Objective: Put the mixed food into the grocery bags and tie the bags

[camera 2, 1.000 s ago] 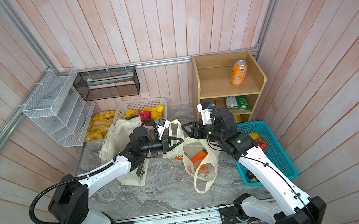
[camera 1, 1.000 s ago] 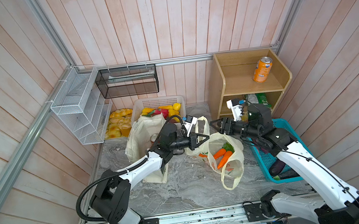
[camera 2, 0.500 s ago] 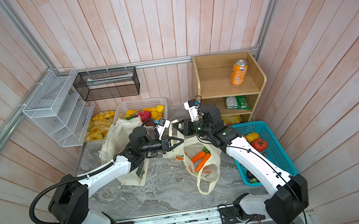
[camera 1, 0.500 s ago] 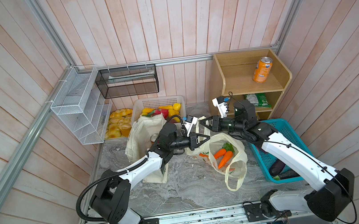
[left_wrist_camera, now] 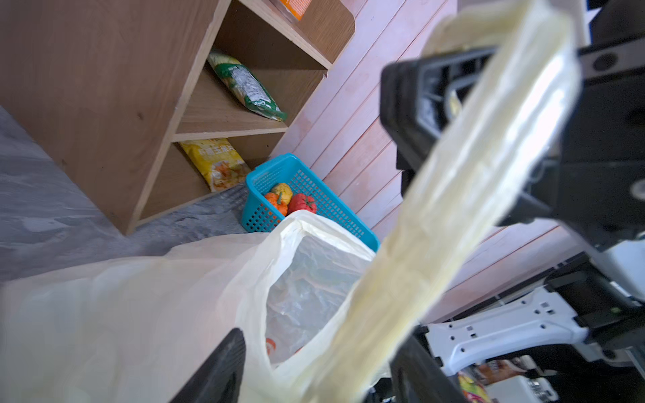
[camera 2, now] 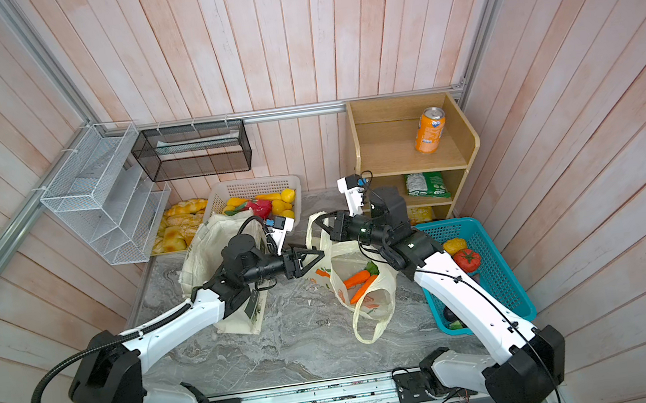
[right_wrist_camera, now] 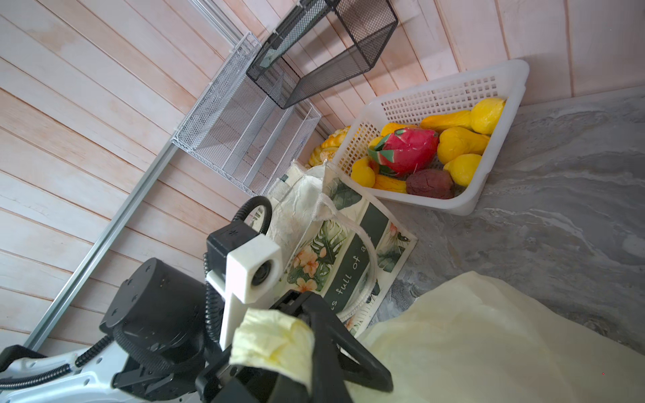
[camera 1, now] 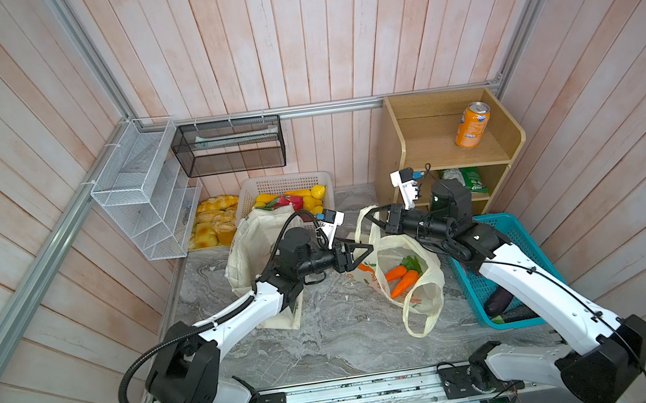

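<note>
The thin pale-yellow plastic grocery bag [camera 1: 417,247] [camera 2: 361,256] lies open on the marble top, with orange toy carrots [camera 1: 402,280] [camera 2: 358,282] inside. My right gripper [camera 1: 382,222] [camera 2: 326,227] is shut on one raised loop handle [left_wrist_camera: 464,181]. My left gripper [camera 1: 363,254] [camera 2: 316,260] [left_wrist_camera: 321,377] stands open right beside it. The same handle runs loosely between its spread fingers [left_wrist_camera: 223,370]. The other handle [camera 1: 420,324] trails toward the front. The cream cloth tote [camera 1: 250,236] [right_wrist_camera: 335,244] stands behind the left arm.
A wooden shelf [camera 1: 448,141] at the back right holds an orange can [camera 1: 471,125] and a green packet [camera 1: 469,180]. A teal basket [camera 1: 522,236] of vegetables sits under the right arm. A white fruit basket [camera 1: 285,182] and bread [camera 1: 211,224] are at the back left.
My right gripper reached left to the raised handle and shut on it. My left gripper, which held that handle, has since opened and let it go.
</note>
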